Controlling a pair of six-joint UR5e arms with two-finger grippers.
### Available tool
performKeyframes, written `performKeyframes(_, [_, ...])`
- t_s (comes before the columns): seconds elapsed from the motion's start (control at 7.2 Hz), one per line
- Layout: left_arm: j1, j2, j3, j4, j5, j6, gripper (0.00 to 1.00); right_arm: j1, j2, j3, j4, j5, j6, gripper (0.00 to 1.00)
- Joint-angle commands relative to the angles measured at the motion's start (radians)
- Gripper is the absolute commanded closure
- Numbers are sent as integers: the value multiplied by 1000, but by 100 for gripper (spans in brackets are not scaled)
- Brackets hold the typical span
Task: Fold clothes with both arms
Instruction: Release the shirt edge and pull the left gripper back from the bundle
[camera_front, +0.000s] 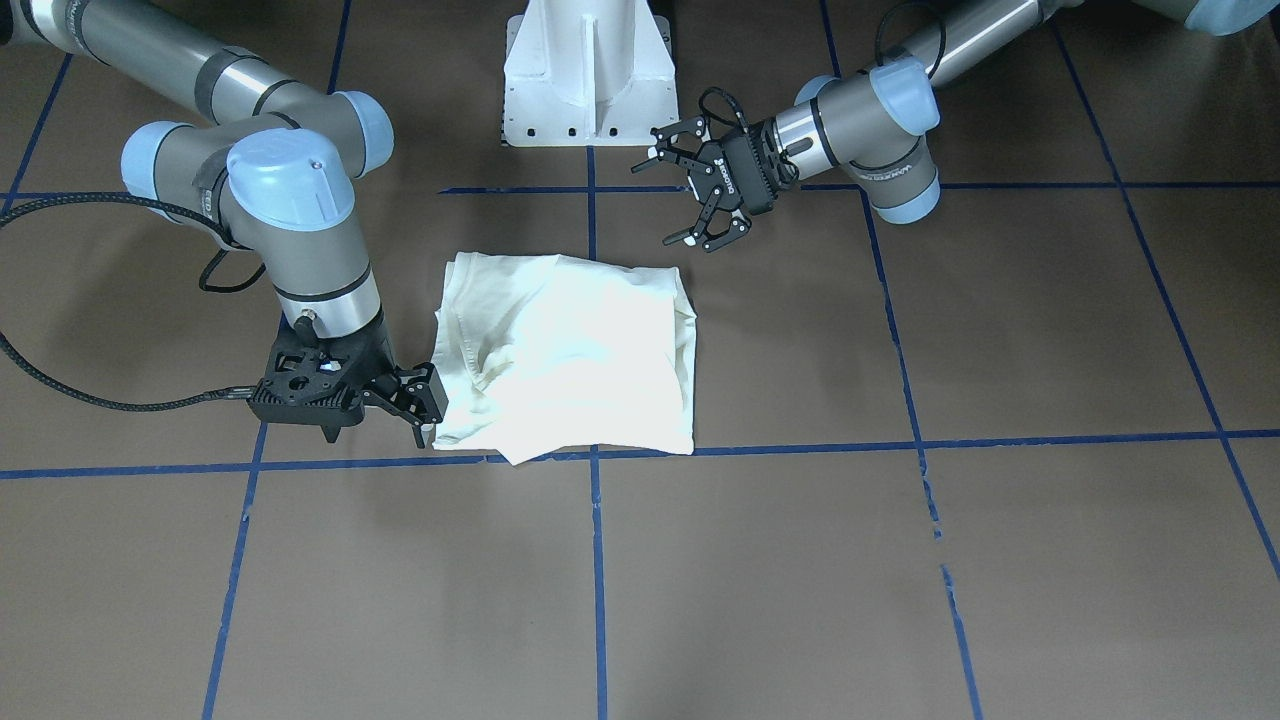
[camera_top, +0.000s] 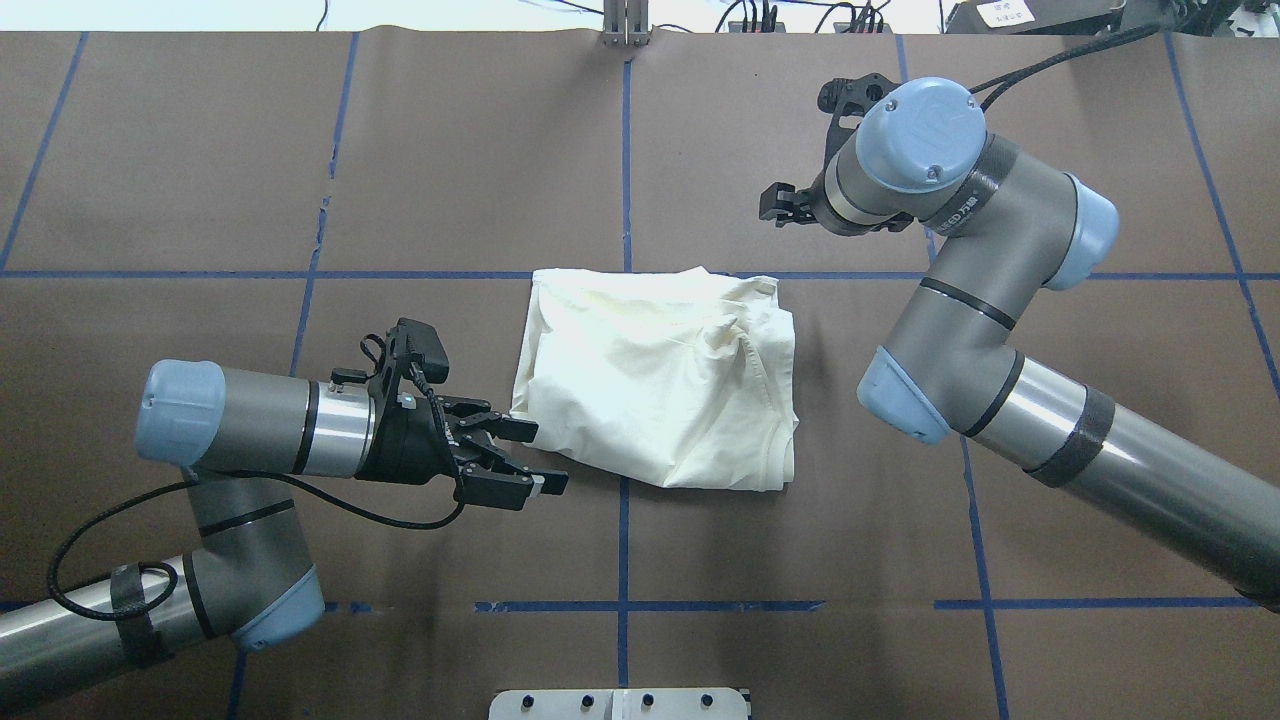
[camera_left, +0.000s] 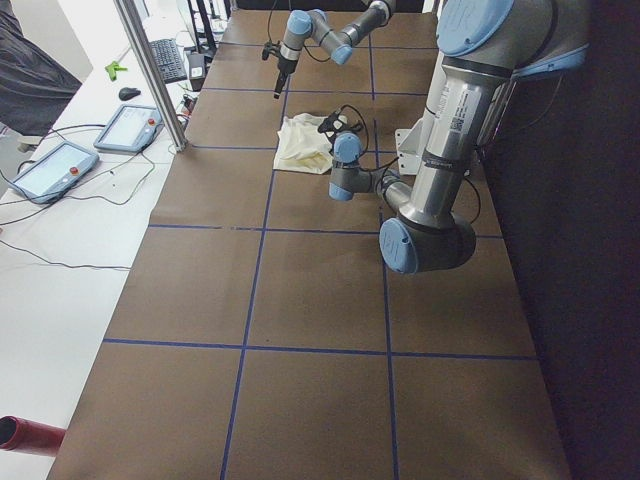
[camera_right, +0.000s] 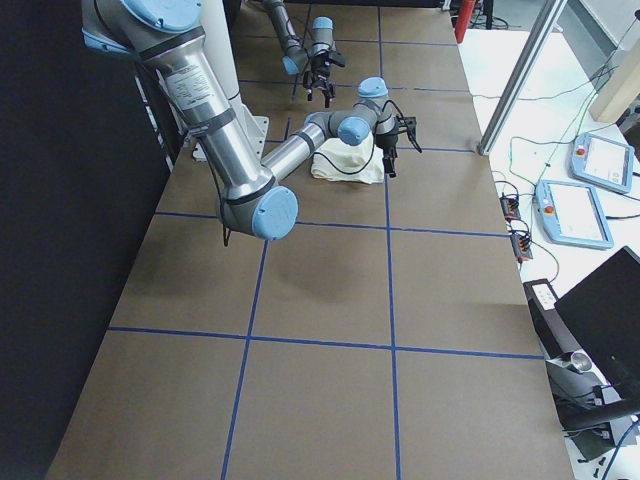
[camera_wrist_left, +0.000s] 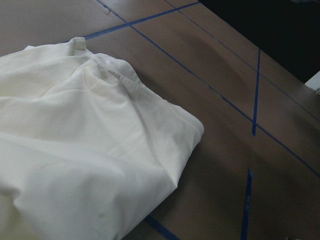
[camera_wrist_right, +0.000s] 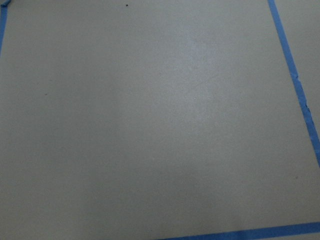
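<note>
The clothes (camera_front: 570, 350) are one cream-white shirt, folded into a rough rectangle at the table's middle (camera_top: 660, 375), plain side up with no print showing. My left gripper (camera_top: 545, 457) hangs tilted above the table at the shirt's near-left corner, open and empty, one fingertip close to the cloth edge; it also shows in the front-facing view (camera_front: 665, 200). The left wrist view shows the shirt (camera_wrist_left: 85, 150) on its left side. My right gripper (camera_front: 378, 430) points down beside the shirt's far-right corner, open, holding nothing. The right wrist view holds only bare brown table.
Brown paper with a blue tape grid (camera_top: 625, 545) covers the table. The white pedestal base (camera_front: 585, 75) stands at the robot's side of the shirt. A metal post (camera_left: 150, 70) and control tablets (camera_left: 130, 125) sit on the white bench past the far edge.
</note>
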Motion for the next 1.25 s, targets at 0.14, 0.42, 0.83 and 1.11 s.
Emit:
performKeyframes(0.14, [-2, -45, 7, 14, 144, -309, 0, -1, -2, 12, -2, 0, 0, 0])
performKeyframes(0.42, [55, -73, 58, 12, 287, -463, 0, -1, -2, 13, -2, 0, 0, 0])
performKeyframes(0.83, [106, -71, 130, 3, 344, -465, 0, -1, -2, 13, -2, -2, 0, 0])
performKeyframes(1.11, [106, -68, 147, 1, 344, -471, 0, 1, -2, 13, -2, -2, 0, 0])
